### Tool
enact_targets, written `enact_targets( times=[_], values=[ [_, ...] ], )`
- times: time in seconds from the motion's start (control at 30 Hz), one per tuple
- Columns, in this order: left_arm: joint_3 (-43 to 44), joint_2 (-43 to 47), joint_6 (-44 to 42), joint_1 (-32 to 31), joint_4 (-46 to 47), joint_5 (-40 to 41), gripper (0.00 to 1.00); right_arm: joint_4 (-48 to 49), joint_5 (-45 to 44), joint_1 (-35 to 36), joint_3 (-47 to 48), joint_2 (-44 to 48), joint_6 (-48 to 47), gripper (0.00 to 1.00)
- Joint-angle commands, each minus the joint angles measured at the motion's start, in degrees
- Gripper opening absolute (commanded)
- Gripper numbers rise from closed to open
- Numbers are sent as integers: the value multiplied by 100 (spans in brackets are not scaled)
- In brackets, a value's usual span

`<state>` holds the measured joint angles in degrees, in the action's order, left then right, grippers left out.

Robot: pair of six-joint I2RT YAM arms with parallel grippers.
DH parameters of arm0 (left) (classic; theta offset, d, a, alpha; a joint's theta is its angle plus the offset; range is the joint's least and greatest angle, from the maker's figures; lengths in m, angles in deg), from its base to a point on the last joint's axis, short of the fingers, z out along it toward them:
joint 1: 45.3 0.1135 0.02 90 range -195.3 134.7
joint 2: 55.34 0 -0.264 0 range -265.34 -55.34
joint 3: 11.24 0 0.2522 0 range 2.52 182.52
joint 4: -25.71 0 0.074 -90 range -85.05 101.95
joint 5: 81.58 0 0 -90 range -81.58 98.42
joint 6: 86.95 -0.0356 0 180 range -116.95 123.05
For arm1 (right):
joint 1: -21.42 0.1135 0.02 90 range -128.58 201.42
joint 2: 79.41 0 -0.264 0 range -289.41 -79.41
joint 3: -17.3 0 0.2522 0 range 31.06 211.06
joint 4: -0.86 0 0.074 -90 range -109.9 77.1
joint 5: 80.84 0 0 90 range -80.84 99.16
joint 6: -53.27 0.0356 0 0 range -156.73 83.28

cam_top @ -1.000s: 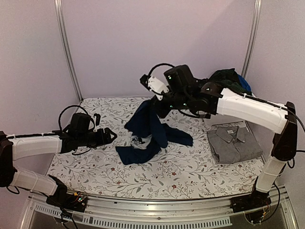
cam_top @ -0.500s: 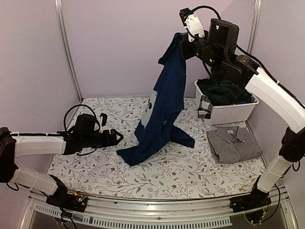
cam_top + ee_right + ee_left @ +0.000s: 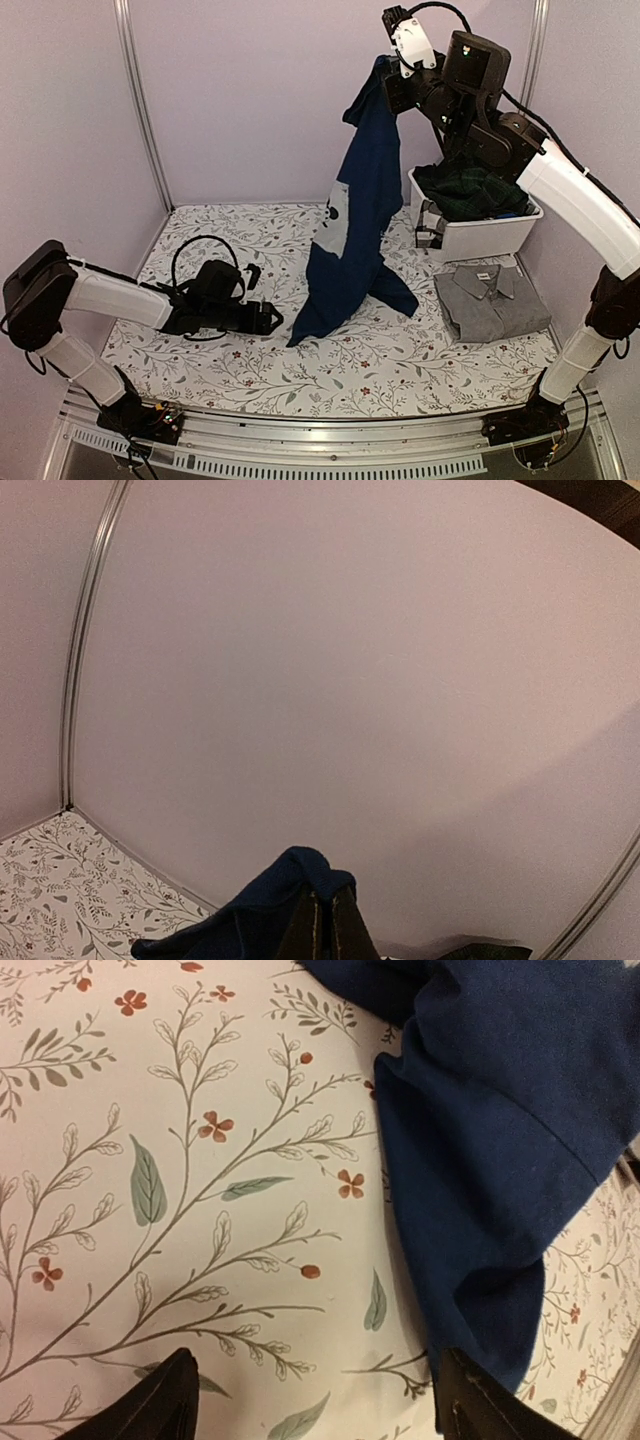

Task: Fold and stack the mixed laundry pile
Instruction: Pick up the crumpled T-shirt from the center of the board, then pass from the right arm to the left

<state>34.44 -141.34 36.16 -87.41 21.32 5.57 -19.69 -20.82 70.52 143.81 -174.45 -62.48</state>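
Observation:
My right gripper (image 3: 387, 82) is shut on the top of the navy blue garment (image 3: 357, 210) and holds it high, so it hangs full length with its lower end on the table. The pinched fold shows in the right wrist view (image 3: 300, 875). My left gripper (image 3: 268, 319) is open, low over the cloth just left of the garment's bottom hem (image 3: 500, 1160). A grey collared garment (image 3: 490, 300) lies folded at the right. A dark green plaid garment (image 3: 472, 190) fills the white bin (image 3: 478, 232).
The floral table cloth (image 3: 200, 370) covers the table. The white bin stands at the back right next to the right arm. Metal frame posts (image 3: 140, 100) rise at the back corners.
My right gripper has lifted the navy garment from the table to high up at the back. My left gripper has moved right, toward the garment's lower end.

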Motion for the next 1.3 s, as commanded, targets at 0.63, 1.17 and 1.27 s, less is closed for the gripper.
enact_targets(
  times=[0.63,1.17,1.27],
  values=[
    [902,222,-241,-361,-450,1092,0,263,-166,-14,103,173,-212,0],
    [3311,3989,-1879,207,-2484,1404,0,-305,2313,-554,-1968,620,2295,0],
    [3714,3915,-2153,159,-2569,1383,0,-281,3229,-1014,-2984,1019,3027,0]
  ],
)
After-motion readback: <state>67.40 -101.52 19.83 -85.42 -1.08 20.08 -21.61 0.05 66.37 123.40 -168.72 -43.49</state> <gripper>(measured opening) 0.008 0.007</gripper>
